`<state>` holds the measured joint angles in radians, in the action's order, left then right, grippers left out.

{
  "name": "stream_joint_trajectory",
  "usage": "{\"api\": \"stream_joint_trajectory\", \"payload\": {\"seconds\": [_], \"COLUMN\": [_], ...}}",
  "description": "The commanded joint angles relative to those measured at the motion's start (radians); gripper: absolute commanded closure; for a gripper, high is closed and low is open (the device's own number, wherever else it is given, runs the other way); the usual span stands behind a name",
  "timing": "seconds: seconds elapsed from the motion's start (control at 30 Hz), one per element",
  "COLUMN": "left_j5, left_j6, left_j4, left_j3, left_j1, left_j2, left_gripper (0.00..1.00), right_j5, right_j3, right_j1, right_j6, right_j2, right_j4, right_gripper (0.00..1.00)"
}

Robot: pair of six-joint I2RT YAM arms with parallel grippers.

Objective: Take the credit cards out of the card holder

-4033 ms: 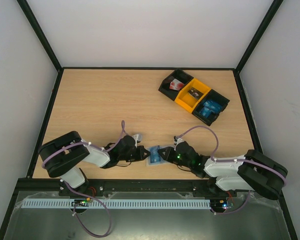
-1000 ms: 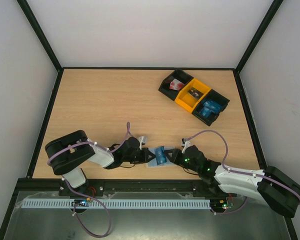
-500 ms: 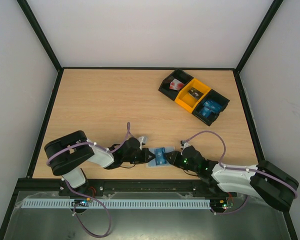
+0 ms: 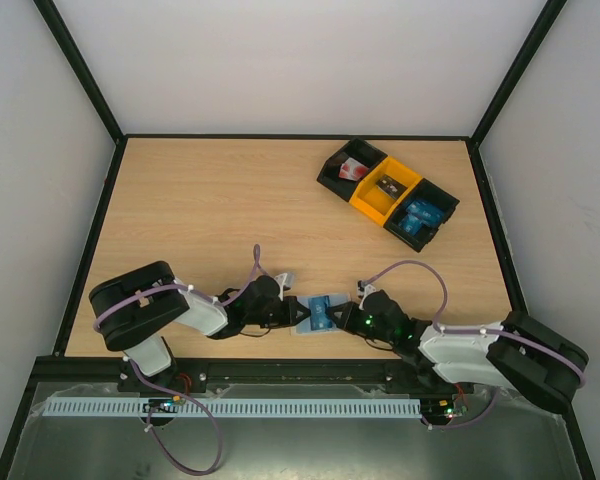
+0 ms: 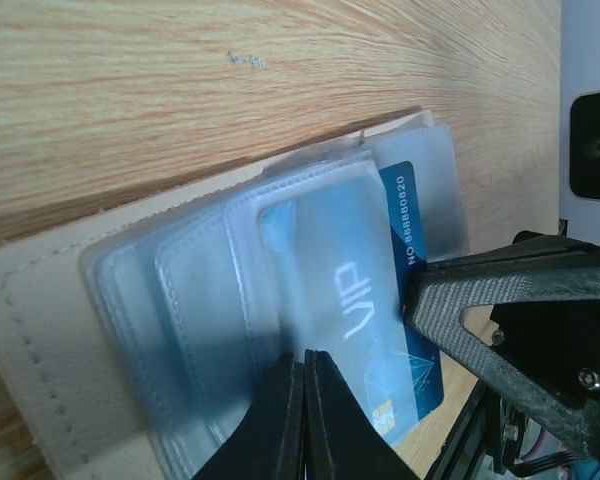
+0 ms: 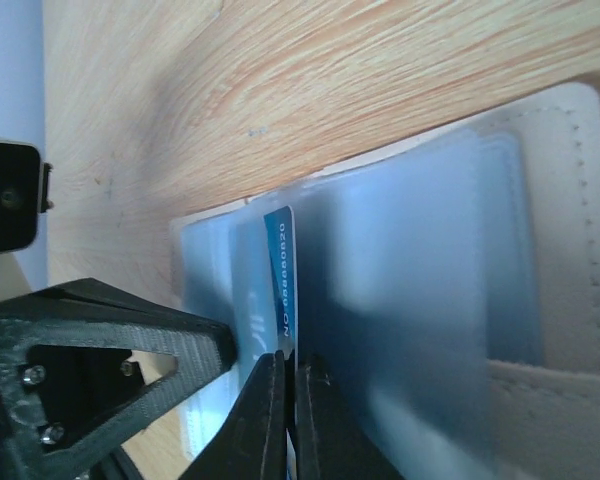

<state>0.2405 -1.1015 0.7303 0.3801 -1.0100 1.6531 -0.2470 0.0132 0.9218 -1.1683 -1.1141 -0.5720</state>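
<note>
The card holder (image 4: 310,322) lies near the table's front edge between both grippers. In the left wrist view it is a stack of translucent pockets (image 5: 210,300) on a cream backing. A blue credit card (image 5: 405,330) marked VIP sticks partly out of one pocket. My left gripper (image 4: 292,313) is shut on a pocket sleeve of the holder (image 5: 305,368). My right gripper (image 4: 344,318) is shut on the exposed edge of the blue card (image 6: 280,270), its fingertips (image 6: 270,380) pressed together. Each wrist view shows the other gripper's finger beside the holder.
A row of three bins stands at the back right: a black one (image 4: 338,176) with a red-and-white item, a yellow one (image 4: 372,202) with a small dark item, a black one (image 4: 432,232) holding blue cards (image 4: 420,213). Black frame posts edge the table.
Over four seconds the blue card has come partly out of the holder toward the right. In the last second the right arm's elbow swung back toward its base; both grippers stayed at the holder.
</note>
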Motion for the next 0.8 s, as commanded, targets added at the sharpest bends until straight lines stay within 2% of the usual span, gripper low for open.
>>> {"api": "stream_joint_trajectory", "payload": {"seconds": [0.0, 0.33, 0.43, 0.53, 0.6, 0.77], "left_j5": [-0.055, -0.078, -0.069, -0.057, -0.055, -0.05], "left_j6": [0.021, -0.003, -0.006, -0.001, -0.001, -0.03], "left_j4": [-0.163, -0.153, -0.154, -0.189, -0.223, -0.247], "left_j3": [-0.043, -0.066, -0.058, -0.03, -0.005, 0.011], "left_j1": [-0.002, -0.002, -0.002, -0.001, -0.001, 0.011], "left_j2": [0.023, -0.017, -0.033, -0.072, -0.11, -0.236], "left_gripper": [0.97, 0.97, 0.97, 0.9, 0.81, 0.5], "right_j5": [0.025, 0.195, 0.218, 0.202, 0.183, 0.109], "right_j3": [-0.01, 0.012, 0.026, 0.035, 0.04, 0.021], "right_j1": [-0.004, -0.005, -0.004, -0.004, -0.004, -0.004], "right_j6": [0.003, 0.01, 0.013, 0.012, 0.008, -0.017], "right_j2": [0.037, 0.337, 0.409, 0.442, 0.455, 0.509], "right_j4": [0.028, 0.349, 0.4, 0.405, 0.402, 0.32], "right_gripper": [0.98, 0.98, 0.98, 0.98, 0.98, 0.98]}}
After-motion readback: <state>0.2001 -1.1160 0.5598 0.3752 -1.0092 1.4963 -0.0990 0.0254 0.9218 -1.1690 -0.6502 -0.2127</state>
